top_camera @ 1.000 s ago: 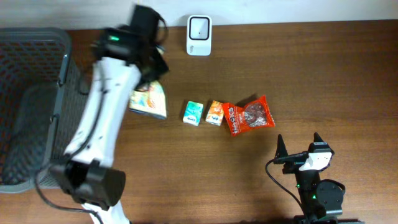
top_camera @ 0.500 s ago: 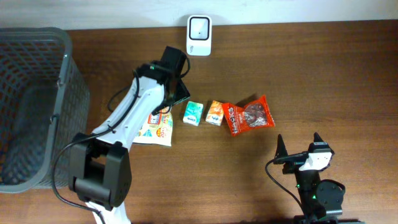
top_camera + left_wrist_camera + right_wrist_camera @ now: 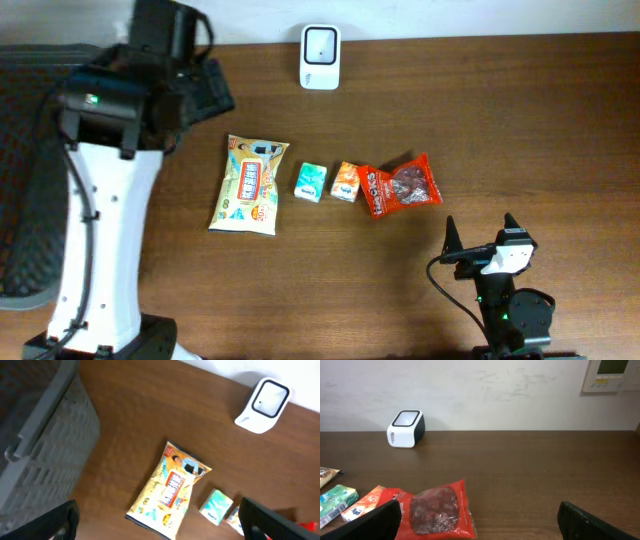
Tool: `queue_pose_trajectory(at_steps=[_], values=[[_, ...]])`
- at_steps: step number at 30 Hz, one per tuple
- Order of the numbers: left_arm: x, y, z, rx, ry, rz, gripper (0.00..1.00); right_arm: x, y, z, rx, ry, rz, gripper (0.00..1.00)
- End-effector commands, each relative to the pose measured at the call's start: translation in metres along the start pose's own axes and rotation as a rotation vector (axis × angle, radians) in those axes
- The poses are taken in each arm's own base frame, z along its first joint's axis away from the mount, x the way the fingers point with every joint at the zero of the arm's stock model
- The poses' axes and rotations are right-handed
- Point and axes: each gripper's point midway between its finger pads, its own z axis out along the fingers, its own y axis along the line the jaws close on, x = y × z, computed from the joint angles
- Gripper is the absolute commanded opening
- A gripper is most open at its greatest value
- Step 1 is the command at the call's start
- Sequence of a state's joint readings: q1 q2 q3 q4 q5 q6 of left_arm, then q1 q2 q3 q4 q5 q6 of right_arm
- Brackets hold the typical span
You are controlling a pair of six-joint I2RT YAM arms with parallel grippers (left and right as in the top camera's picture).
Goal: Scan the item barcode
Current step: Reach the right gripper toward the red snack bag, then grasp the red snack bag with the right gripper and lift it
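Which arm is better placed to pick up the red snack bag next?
Right. The red snack bag lies just ahead of its open fingers; the left arm is off by the basket.

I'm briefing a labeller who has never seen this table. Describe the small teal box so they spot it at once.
Seen from overhead, a row of four items lies below the white scanner at the far edge. The teal box is second from the left, between the large yellow snack packet and a small orange box. It alone is blue-green.

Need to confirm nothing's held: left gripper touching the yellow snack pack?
Apart. Overhead view shows bare table between the open left gripper and the yellow snack pack.
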State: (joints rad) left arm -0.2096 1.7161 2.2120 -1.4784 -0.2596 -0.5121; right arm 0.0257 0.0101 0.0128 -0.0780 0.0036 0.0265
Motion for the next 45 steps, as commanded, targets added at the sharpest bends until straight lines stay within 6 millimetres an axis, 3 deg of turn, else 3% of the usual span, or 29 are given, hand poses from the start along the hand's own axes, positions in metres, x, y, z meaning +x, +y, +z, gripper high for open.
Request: queue_pose_trajectory(at_steps=[1,2,3,5,8,10,13,14,16,21,22,23,25,27,28,29,31,33,36,38,40,45], values=[[0.006,-0.008,0.004,0.092,0.067,-0.020,0.99,0.001,-0.003,0.000,0.015,-0.002,0.009,0.99],[0.004,-0.009,0.004,0.097,0.058,-0.021,0.99,-0.006,-0.002,0.000,0.007,-0.031,0.016,0.98],[0.006,-0.008,0.004,0.093,0.065,-0.019,0.99,-0.028,0.025,-0.004,-0.156,-0.112,0.094,0.98],[0.007,-0.008,0.004,0.091,0.068,-0.018,0.99,-0.036,0.060,-0.014,-0.368,-0.130,0.109,0.99],[0.007,-0.008,0.004,0.091,0.068,-0.018,0.99,-0.076,0.103,-0.049,-0.653,-0.314,0.011,0.98],[0.007,-0.008,0.004,0.091,0.068,-0.018,0.99,-0.107,0.105,-0.066,-0.672,-0.469,-0.038,0.98],[0.007,-0.008,0.004,0.091,0.068,-0.018,0.99,-0.142,0.079,-0.063,-0.497,-0.558,-0.002,0.99],[0.007,-0.008,0.004,0.091,0.068,-0.019,0.99,-0.154,0.075,-0.059,-0.461,-0.538,-0.011,0.99],[0.007,-0.008,0.004,0.091,0.068,-0.018,0.99,-0.159,0.076,-0.042,-0.450,-0.384,-0.018,0.99],[0.007,-0.008,0.004,0.091,0.068,-0.018,0.99,-0.126,0.062,0.043,-0.365,0.347,-0.065,0.98],[0.007,-0.008,0.004,0.091,0.068,-0.018,0.99,-0.123,0.069,0.056,-0.408,0.474,-0.029,0.98],[0.007,-0.008,0.004,0.091,0.068,-0.018,0.99,-0.120,0.087,0.067,-0.523,0.610,0.048,0.98],[0.007,-0.008,0.004,0.091,0.068,-0.018,0.99,-0.115,0.128,0.066,-0.750,0.837,0.349,0.98],[0.007,-0.008,0.004,0.091,0.068,-0.018,0.99,-0.085,0.136,0.083,-0.782,0.981,0.490,0.99],[0.007,-0.008,0.004,0.091,0.068,-0.018,0.99,-0.064,0.135,0.091,-0.729,1.076,0.572,1.00],[0.007,-0.008,0.004,0.091,0.068,-0.018,0.99,-0.040,0.129,0.096,-0.624,1.185,0.646,0.94],[0.007,-0.008,0.004,0.091,0.068,-0.018,0.99,0.008,0.092,0.101,-0.209,1.322,0.711,0.76],[0.007,-0.008,0.004,0.091,0.068,-0.018,0.99,0.026,0.064,0.088,0.078,1.376,0.728,0.76],[0.007,-0.008,0.004,0.091,0.068,-0.018,0.99,0.054,0.061,0.077,0.163,1.415,0.786,0.75],[0.007,-0.008,0.004,0.091,0.068,-0.018,0.99,0.083,0.074,0.085,0.055,1.370,0.839,0.80],[0.007,-0.008,0.004,0.091,0.068,-0.018,0.99,0.084,0.093,0.105,-0.137,1.258,0.877,0.83],[0.007,-0.008,0.004,0.091,0.068,-0.018,0.99,0.115,0.073,0.098,0.052,1.273,0.886,0.83]])
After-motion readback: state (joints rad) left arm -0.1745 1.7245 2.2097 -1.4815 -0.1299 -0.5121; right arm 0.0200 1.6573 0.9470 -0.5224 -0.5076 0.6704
